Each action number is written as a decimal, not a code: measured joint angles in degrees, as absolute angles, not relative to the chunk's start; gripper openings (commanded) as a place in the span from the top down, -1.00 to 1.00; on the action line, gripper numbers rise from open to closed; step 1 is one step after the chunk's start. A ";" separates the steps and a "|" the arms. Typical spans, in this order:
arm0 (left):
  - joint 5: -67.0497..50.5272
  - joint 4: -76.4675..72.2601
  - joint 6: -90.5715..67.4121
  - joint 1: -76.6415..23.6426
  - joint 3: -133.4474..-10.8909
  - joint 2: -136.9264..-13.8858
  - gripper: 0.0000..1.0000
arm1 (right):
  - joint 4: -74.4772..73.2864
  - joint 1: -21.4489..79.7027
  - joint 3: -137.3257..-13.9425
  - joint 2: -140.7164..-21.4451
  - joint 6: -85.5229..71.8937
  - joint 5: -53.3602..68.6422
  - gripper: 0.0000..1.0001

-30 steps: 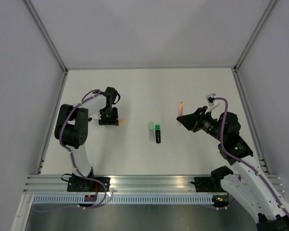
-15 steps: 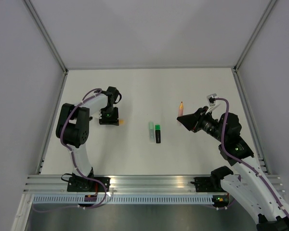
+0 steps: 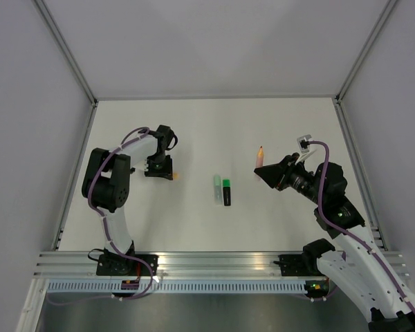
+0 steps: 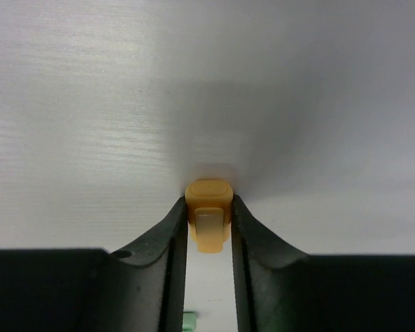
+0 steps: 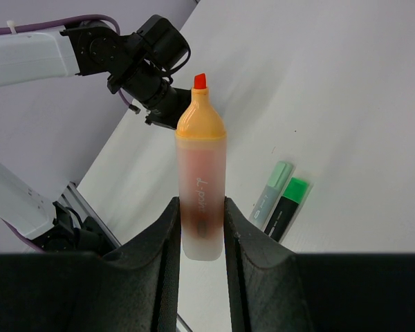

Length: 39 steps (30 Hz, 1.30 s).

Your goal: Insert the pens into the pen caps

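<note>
My left gripper (image 3: 169, 175) (image 4: 209, 220) is low on the table at the left, its fingers closed on both sides of the tiny orange pen cap (image 3: 174, 177) (image 4: 209, 216), which rests on the table. My right gripper (image 3: 264, 171) (image 5: 201, 228) is shut on the salmon orange pen (image 3: 260, 158) (image 5: 200, 176) and holds it in the air, bare red tip pointing away. The pale mint green pen (image 3: 217, 188) (image 5: 271, 194) and the black and bright green pen (image 3: 227, 192) (image 5: 288, 207) lie side by side at the table's middle, each with a matching cap at one end.
The white table (image 3: 214, 131) is walled by grey panels and metal posts on three sides. An aluminium rail (image 3: 214, 263) with the arm bases runs along the near edge. The left arm (image 5: 90, 52) shows in the right wrist view beyond the held pen.
The left wrist has shifted slightly toward the far right above the orange cap. The right arm and its pen have stayed put.
</note>
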State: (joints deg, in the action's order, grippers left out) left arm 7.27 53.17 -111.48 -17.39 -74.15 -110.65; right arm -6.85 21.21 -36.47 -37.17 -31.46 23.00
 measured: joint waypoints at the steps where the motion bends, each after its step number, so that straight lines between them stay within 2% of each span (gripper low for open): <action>1: 7.33 53.10 -111.53 -17.43 -74.15 -110.65 0.53 | -6.90 21.23 -36.47 -37.17 -31.46 23.00 1.00; 4: 7.46 53.06 -111.42 -17.45 -74.15 -110.65 0.63 | -6.92 21.23 -36.47 -37.17 -31.46 23.00 1.00; 8: 7.60 52.64 -109.69 -17.50 -74.15 -110.65 0.95 | -6.90 21.23 -36.47 -37.19 -31.48 23.03 1.00; 18: 12.43 43.29 -94.83 -18.55 -68.53 -105.93 0.95 | -4.40 21.23 -36.21 -41.10 -31.77 25.21 1.00; 25: 14.68 29.58 -78.15 -19.57 -57.98 -91.39 0.95 | 2.37 21.30 -32.99 -45.15 -32.95 28.53 1.00; 32: -1.37 -2.09 -60.93 -20.60 -40.27 -67.94 0.95 | 11.62 26.72 -30.50 -51.57 -34.54 30.79 1.00; 39: -21.30 -20.69 -54.74 -21.15 -39.79 -60.25 0.95 | 21.26 36.10 -32.62 -58.13 -33.89 34.98 1.00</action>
